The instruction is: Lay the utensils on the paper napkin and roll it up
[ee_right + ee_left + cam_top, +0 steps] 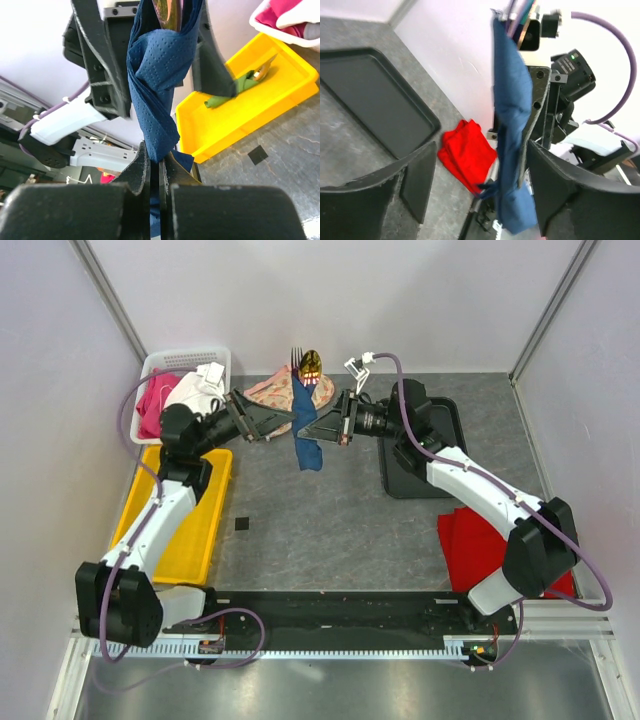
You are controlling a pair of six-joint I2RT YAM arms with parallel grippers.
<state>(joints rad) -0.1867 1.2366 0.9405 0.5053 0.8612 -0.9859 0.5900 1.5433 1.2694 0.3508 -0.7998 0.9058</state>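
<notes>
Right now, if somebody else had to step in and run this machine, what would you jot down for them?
Right end effector: shut on the paper napkin, holding it up.
Left end effector: open, one finger on each side of the napkin, not gripping.
Utensils: wrapped inside the napkin, gold heads poking out at the top.
Done: utensils are in the napkin, which is loosely rolled.
Left: probably tighten the roll and set it on the table.
A green napkin rolled around utensils lies in the yellow tray; whether it belongs in the roll, I cannot tell.
</notes>
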